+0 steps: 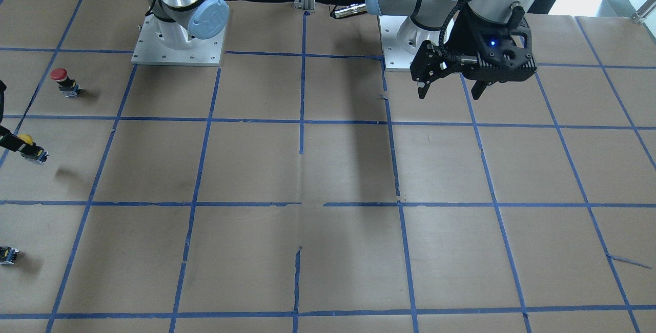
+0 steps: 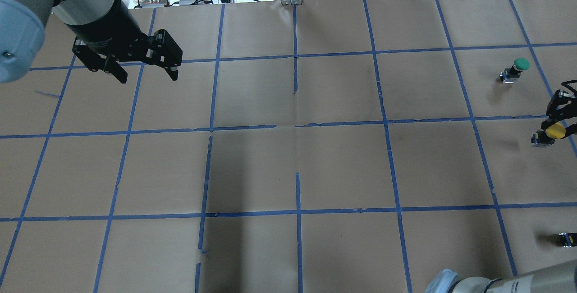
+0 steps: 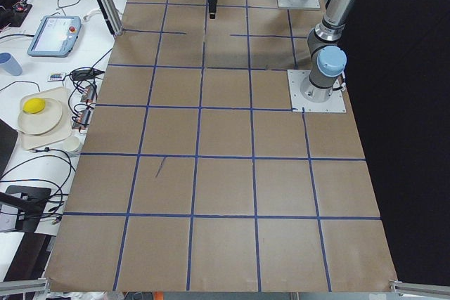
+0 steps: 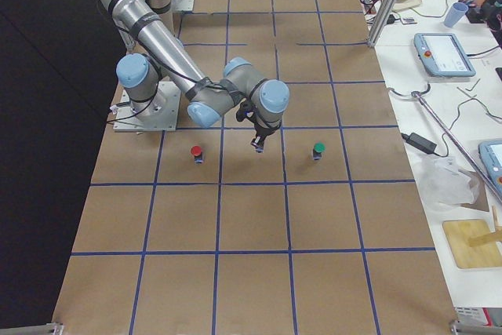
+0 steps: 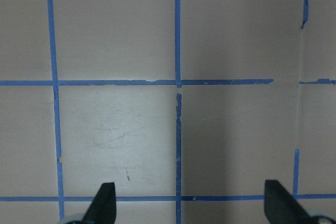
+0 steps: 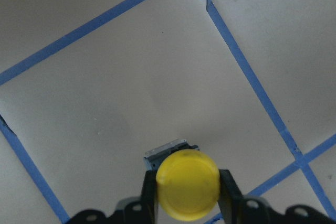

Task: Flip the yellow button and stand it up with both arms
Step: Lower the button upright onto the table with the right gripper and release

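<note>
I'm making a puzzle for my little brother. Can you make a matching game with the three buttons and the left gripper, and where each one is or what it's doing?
Things:
1. yellow button
2. red button
3. green button
4. left gripper

Places or states:
A. open, holding nothing, above the table
B. standing on the table, on the robot's side of the right gripper
C. pinched in the right gripper, up off the table
D. standing on the table, on the side of the right gripper away from the robot

Pairs: 1-C, 2-B, 3-D, 4-A
</note>
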Available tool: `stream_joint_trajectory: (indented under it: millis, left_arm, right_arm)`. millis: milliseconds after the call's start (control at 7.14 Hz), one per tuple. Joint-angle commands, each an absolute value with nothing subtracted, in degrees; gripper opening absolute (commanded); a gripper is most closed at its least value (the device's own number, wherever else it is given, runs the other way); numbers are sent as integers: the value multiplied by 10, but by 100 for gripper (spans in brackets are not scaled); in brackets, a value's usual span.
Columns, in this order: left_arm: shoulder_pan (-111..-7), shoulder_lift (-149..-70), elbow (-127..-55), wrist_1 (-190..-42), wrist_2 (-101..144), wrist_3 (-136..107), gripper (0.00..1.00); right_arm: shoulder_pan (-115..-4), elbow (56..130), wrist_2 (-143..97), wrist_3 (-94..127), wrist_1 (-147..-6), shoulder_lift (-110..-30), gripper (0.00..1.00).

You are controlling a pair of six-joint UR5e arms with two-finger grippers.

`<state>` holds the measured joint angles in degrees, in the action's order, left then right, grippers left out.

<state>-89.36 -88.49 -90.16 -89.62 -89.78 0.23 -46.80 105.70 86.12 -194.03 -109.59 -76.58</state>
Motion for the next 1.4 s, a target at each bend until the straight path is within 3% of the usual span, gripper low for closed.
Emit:
stream_joint_trajectory:
  millis: [0,420,1260]
  left_arm:
    - [-896,-882,-909,-902,-897,3,100]
    - [-895,-886,-904,-901,-898,4,100]
    - [-893,-880,-903,-902,-909,5,100]
  right_arm:
    - [-461,1053,860,-1969,-1081,-753,16]
    - [-441,1020,856,-1966,-1079,-706,17]
    - [-446,1024,838,-1966,-1078,-707,17]
